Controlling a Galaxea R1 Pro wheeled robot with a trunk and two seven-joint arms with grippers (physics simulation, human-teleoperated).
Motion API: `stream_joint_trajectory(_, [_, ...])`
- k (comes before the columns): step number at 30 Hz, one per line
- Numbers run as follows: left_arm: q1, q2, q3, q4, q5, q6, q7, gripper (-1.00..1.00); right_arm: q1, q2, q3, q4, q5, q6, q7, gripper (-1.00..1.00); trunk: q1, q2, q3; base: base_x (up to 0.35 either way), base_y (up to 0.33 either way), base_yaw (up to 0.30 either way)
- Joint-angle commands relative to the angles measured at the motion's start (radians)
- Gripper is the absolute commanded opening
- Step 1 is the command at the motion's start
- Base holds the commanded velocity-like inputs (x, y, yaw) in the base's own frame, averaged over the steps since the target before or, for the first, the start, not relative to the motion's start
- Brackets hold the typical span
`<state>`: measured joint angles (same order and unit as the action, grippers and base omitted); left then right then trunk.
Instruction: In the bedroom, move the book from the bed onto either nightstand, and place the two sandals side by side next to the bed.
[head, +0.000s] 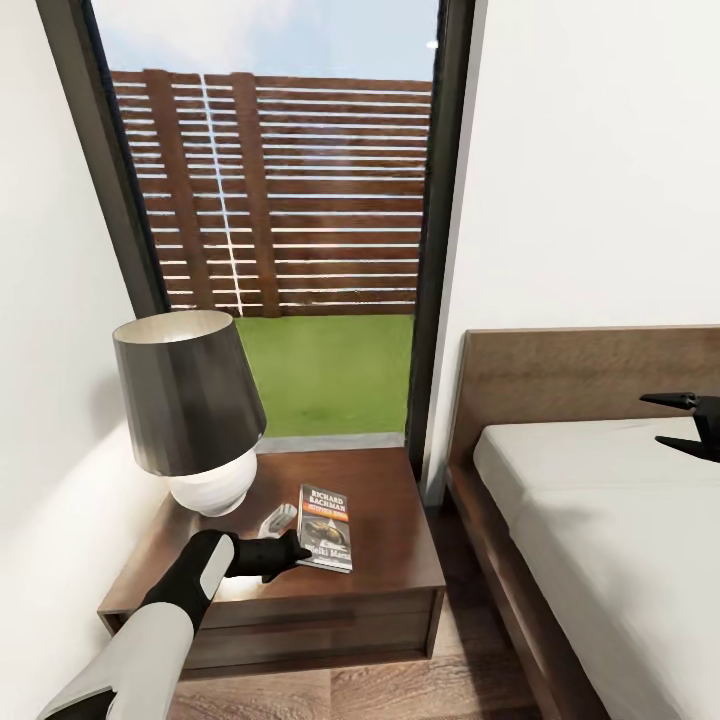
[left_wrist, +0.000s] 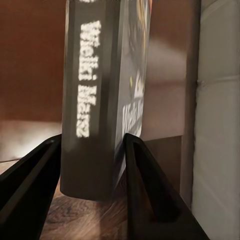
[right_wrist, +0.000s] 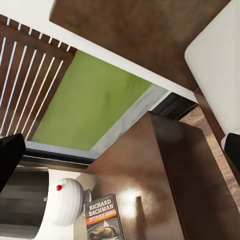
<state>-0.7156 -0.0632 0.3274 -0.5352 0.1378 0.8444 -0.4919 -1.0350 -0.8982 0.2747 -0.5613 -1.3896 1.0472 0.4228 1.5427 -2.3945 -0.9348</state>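
Resting flat on the glossy top of one nightstand (head: 390, 520), one book (head: 326, 527), cover up, near the front edge. Closest in, left gripper (head: 290, 551) at the book's near end; in the left wrist view both fingers (left_wrist: 150, 200) flanking the spine (left_wrist: 90, 115), touching or nearly so, whether clamped cannot be told. Beside the book, one small pale object (head: 277, 519), unidentifiable. Further back on the same top, one lamp (head: 190, 410) with dark shade and white round base. Right of the nightstand, one bed (head: 600, 540), grey cover, brown headboard. Above the mattress, right gripper (head: 688, 420), jaws spread apart, holding nothing. Beyond, one tall window (head: 290, 200) showing grass and slatted fence.
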Motion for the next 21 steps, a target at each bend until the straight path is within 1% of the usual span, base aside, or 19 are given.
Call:
stream_joint_trajectory(1, [-0.001, -0.001, 0.007, -0.001, 0.001, 0.007, 0.0, -1.0, -0.002, -0.001, 0.006, 0.001, 0.004, 0.0, 0.01, 1.0, 0.0, -0.001, -0.001, 0.0, 0.0, 0.0])
stream_joint_trajectory(7, [-0.001, -0.002, 0.007, -0.001, 0.001, 0.007, 0.0, -1.0, -0.002, -0.001, 0.006, 0.001, 0.004, 0.0, 0.01, 1.0, 0.0, -0.001, -0.001, 0.0, 0.0, 0.0])
stream_joint_trajectory(11, [-0.001, -0.002, 0.007, -0.001, 0.001, 0.007, 0.0, -1.0, -0.002, -0.001, 0.006, 0.001, 0.004, 0.0, 0.01, 1.0, 0.015, -0.029, -0.014, 0.0, 0.0, 0.0])
stream_joint_trajectory(21, [-0.001, -0.003, 0.007, -0.001, 0.0, 0.007, 0.0, -1.0, -0.002, -0.002, 0.006, 0.003, 0.004, 0.0, 0.01, 1.0, 0.015, -0.029, -0.014, 0.0, 0.0, 0.0])
